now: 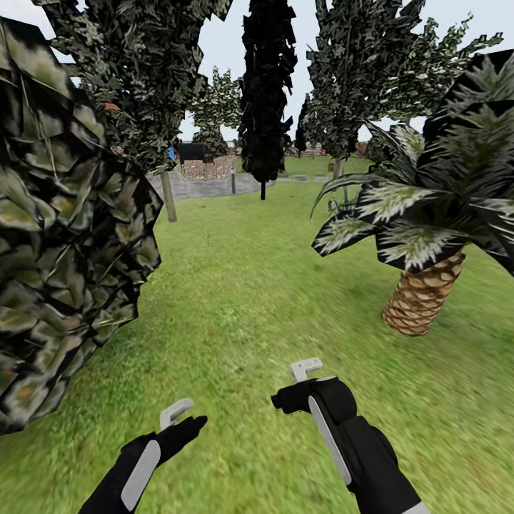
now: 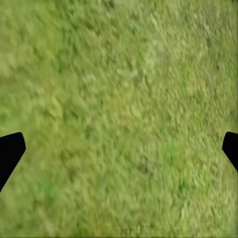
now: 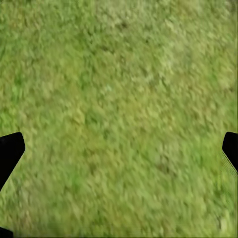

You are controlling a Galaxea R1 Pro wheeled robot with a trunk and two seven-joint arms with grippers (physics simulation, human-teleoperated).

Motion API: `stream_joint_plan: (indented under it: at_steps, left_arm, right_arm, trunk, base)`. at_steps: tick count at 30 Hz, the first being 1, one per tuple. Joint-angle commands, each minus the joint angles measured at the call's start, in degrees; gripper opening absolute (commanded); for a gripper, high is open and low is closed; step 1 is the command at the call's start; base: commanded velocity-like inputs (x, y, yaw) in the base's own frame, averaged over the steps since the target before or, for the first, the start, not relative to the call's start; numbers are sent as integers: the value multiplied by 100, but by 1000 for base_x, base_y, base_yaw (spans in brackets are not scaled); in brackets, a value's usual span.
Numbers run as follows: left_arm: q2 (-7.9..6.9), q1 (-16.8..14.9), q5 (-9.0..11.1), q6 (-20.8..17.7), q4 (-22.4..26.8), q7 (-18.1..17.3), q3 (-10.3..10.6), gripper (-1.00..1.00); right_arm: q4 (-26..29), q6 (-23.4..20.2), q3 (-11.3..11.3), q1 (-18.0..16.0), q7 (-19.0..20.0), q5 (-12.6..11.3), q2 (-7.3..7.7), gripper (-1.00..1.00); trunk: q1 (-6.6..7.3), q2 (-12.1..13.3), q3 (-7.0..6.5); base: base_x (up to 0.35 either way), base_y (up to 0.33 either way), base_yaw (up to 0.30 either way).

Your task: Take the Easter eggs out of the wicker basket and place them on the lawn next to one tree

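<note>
The Easter eggs and the wicker basket are out of view. The lawn (image 1: 243, 285) stretches ahead of me through the garden. Low in the head view, my left gripper (image 1: 177, 414) and my right gripper (image 1: 305, 370) hover over bare grass. In the left wrist view the left gripper (image 2: 119, 151) is open, its dark fingertips (image 2: 10, 151) far apart over grass (image 2: 119, 99). The right gripper (image 3: 119, 151) is open the same way, with nothing between its fingertips (image 3: 10, 151) but grass (image 3: 119, 99). A tree with a pale trunk (image 1: 169, 196) stands far ahead on the left.
A big dark leafy bush (image 1: 64, 250) crowds the left side close by. A palm with a scaly tan trunk (image 1: 422, 294) stands to the right. A slim dark tree (image 1: 263, 107) rises straight ahead in the distance, with a paved patch (image 1: 207, 187) and low structures behind.
</note>
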State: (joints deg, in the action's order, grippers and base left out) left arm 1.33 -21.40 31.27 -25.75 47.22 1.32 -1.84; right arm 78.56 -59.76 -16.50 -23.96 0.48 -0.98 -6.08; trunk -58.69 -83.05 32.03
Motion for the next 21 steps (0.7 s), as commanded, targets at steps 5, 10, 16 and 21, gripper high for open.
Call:
stream_joint_plan:
  at_steps: [5, 10, 16, 21]
  left_arm:
    - [10, -1, 59, -36, 7, -7, -24, 100]
    - [8, -2, 63, -36, 0, -9, -26, 100]
    - [8, -4, 63, -31, -9, -13, -27, 100]
    - [8, -4, 63, -33, -25, -17, -27, 100]
  right_arm:
    - [25, -24, -6, -4, 5, 0, 2, 100]
    - [49, -24, -18, -4, 5, 1, 2, 100]
    - [55, -24, -23, -4, 5, -2, 2, 100]
    - [78, -24, -19, -2, -9, 11, -18, 100]
  trunk:
    - [-3, -3, 6]
    - [-3, -3, 6]
    - [-3, -3, 6]
    - [-3, -3, 6]
  base:
    - [334, 0, 1]
    - [334, 0, 0]
    - [334, 0, 0]
    - [334, 0, 0]
